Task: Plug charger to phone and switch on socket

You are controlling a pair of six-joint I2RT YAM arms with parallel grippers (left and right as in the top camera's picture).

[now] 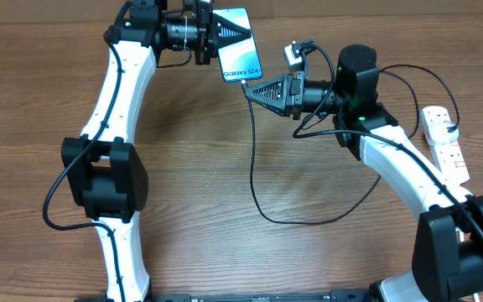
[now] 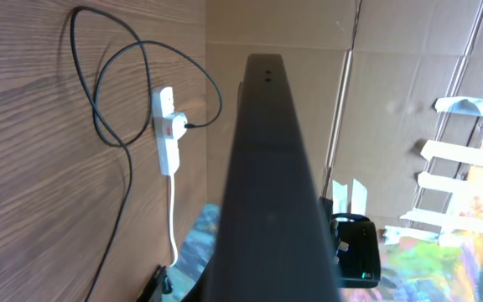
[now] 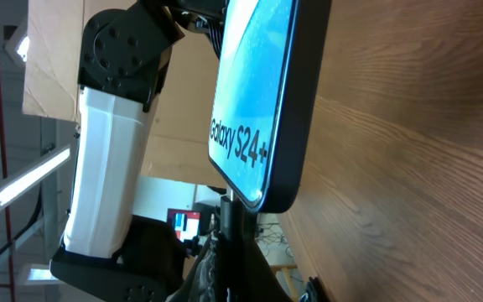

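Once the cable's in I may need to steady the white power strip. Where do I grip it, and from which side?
Take the white elongated power strip across its narrow width, from above: it lies flat on the wooden table, so only its long side walls give parallel faces to pinch. Probably toward one end, clear of where the thin black charger cable plugs in.

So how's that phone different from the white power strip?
The phone has a light blue screen and black edge; the power strip is white with red switches. The phone is clamped in the left gripper, while the power strip lies untouched on the table. The black cable runs into the power strip, but the right gripper holds its tip at the phone's edge. Both are long rectangles.
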